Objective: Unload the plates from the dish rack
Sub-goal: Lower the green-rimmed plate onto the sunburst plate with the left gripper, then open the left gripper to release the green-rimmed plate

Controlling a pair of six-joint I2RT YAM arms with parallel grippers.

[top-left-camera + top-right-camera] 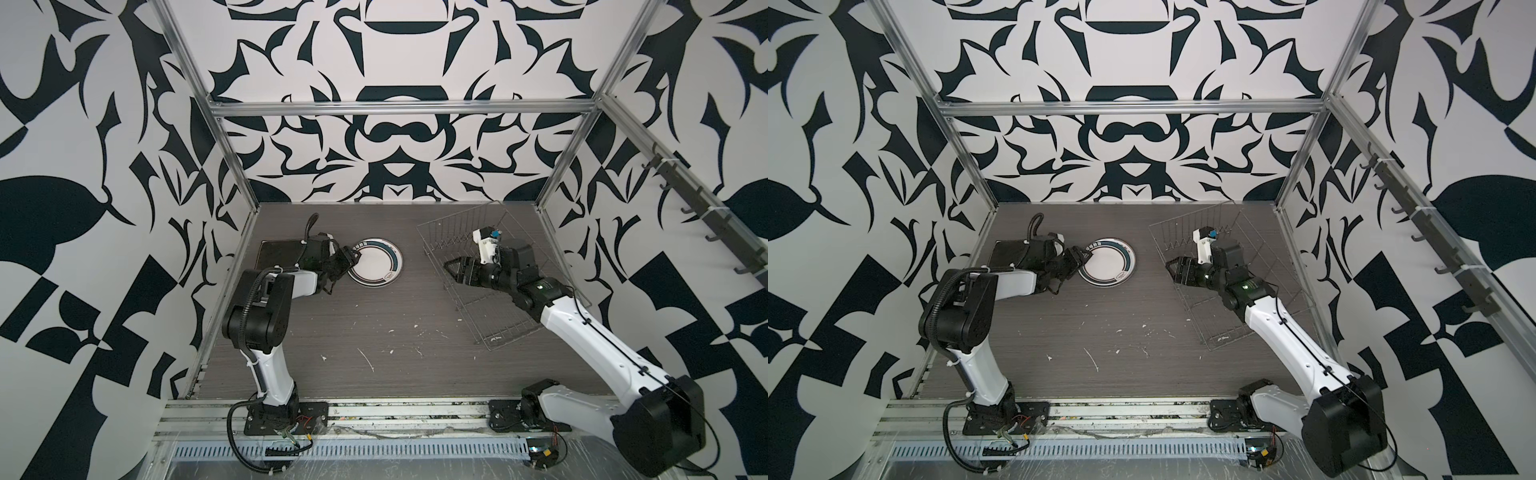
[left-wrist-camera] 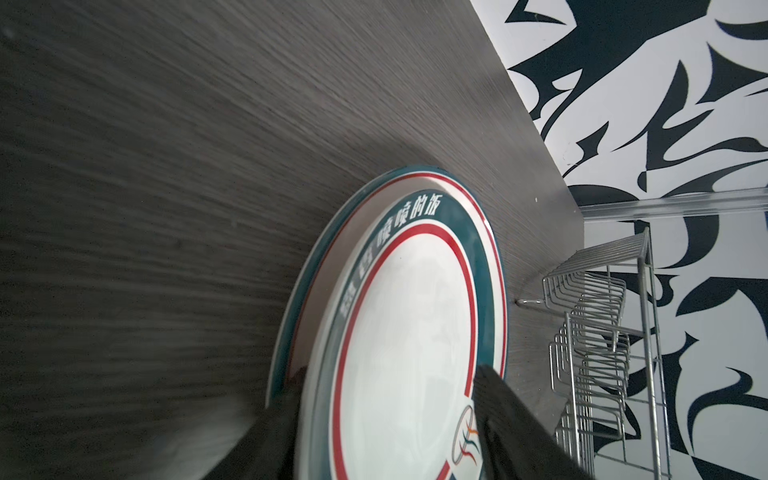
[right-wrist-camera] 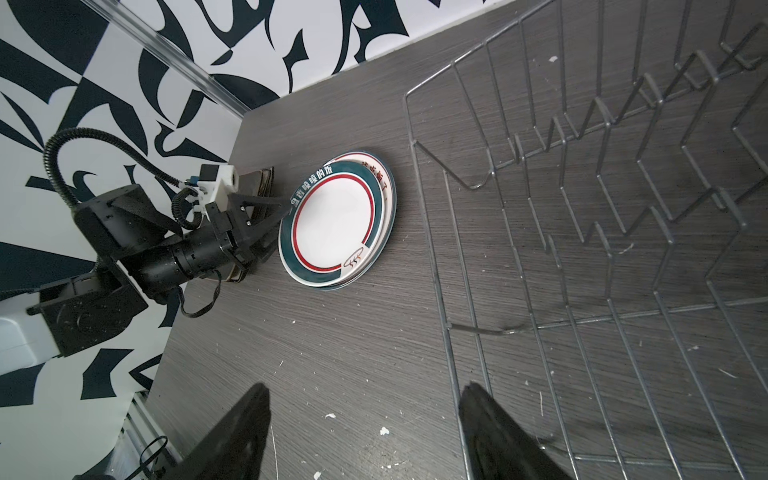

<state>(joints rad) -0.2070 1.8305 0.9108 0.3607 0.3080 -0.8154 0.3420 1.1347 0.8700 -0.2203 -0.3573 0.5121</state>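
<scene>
Two round white plates with teal and red rims lie stacked flat on the table, seen in both top views point(image 1: 376, 262) point(image 1: 1108, 262) and in the right wrist view point(image 3: 336, 220). My left gripper point(image 1: 353, 256) point(image 1: 1086, 255) point(image 2: 386, 384) is open at the stack's left rim, one finger above the top plate point(image 2: 407, 332) and one below its edge. A black square plate point(image 1: 276, 253) lies under the left arm. The silver wire dish rack point(image 1: 457, 226) point(image 1: 1187, 222) point(image 3: 623, 166) stands at the right with no plate showing in it. My right gripper point(image 1: 449, 266) point(image 3: 363, 388) hangs open and empty at the rack's left side.
Patterned walls and an aluminium frame point(image 1: 232, 137) close in the table on three sides. White crumbs point(image 1: 368, 357) dot the dark wood tabletop point(image 1: 374, 324) between the two arms. The rack's wire side point(image 3: 440, 249) runs right beside the right gripper's finger.
</scene>
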